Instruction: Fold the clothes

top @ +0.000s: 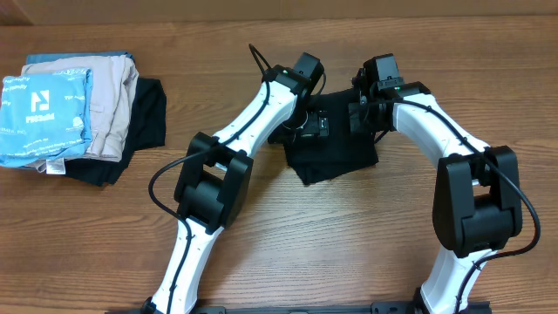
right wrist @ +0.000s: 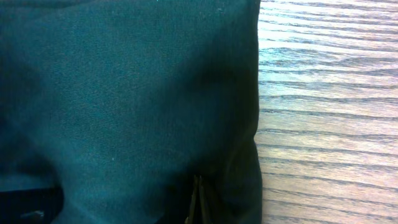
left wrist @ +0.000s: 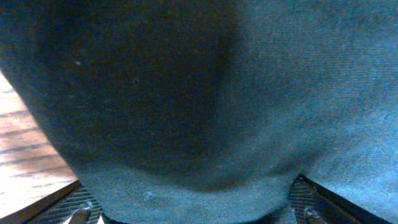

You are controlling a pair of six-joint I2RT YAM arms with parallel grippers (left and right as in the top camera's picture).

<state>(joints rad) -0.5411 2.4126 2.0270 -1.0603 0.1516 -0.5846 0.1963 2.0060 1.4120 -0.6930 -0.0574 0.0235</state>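
Observation:
The black T-shirt [top: 336,153] lies folded into a small bundle on the wooden table at the centre back. My left gripper [top: 307,125] is down on its left part. In the left wrist view the fabric [left wrist: 205,93] fills the frame and bulges between the wide-apart fingers [left wrist: 193,211], so this gripper is open. My right gripper [top: 362,113] is on the bundle's right part. In the right wrist view its fingers [right wrist: 198,200] are pressed together in the dark fabric [right wrist: 124,93] close to the bundle's right edge. The neck tag is hidden.
A stack of folded garments sits at the far left: a light blue one with a white logo [top: 44,109], a beige one [top: 109,100] and a black one [top: 146,122] beneath. Bare wooden table [top: 349,235] lies in front of the bundle and to its right [right wrist: 323,112].

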